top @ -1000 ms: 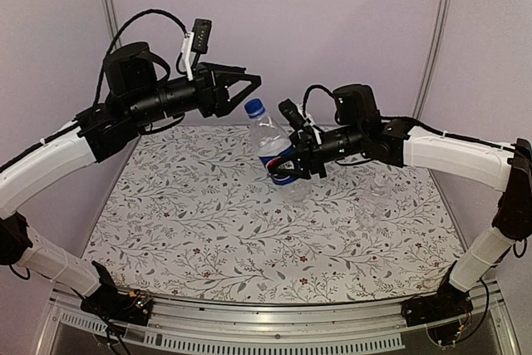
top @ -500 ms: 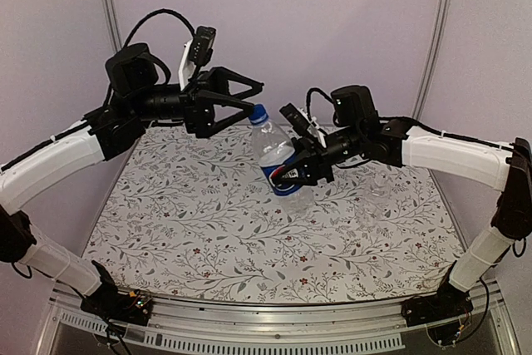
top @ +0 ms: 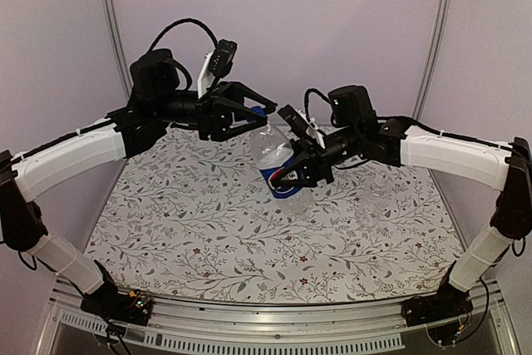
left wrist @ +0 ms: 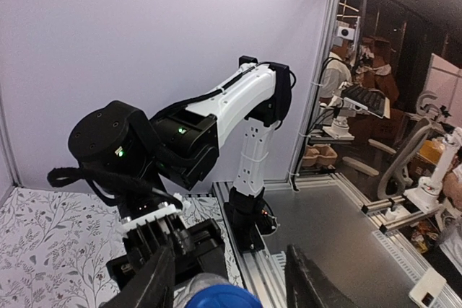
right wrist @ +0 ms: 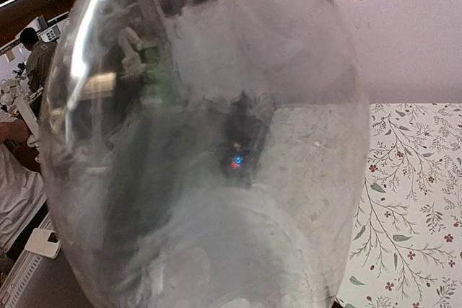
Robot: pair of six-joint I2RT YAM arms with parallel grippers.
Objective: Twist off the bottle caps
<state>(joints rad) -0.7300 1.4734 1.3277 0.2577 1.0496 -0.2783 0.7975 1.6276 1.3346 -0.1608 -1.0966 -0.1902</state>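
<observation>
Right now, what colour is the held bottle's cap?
Bright blue cap, clearest in left wrist view.

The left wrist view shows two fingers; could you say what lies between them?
The blue cap of the Pepsi bottle lies between them, at that view's bottom edge; whether the fingers touch it is unclear.

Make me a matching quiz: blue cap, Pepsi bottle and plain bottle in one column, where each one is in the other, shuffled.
Column one:
1. blue cap
2. Pepsi bottle
3. plain bottle

Column two:
A. standing on the table, untouched
B. tilted, gripped by the right gripper
C. between the fingers of the left gripper

Pairs: 1-C, 2-B, 3-A.
</observation>
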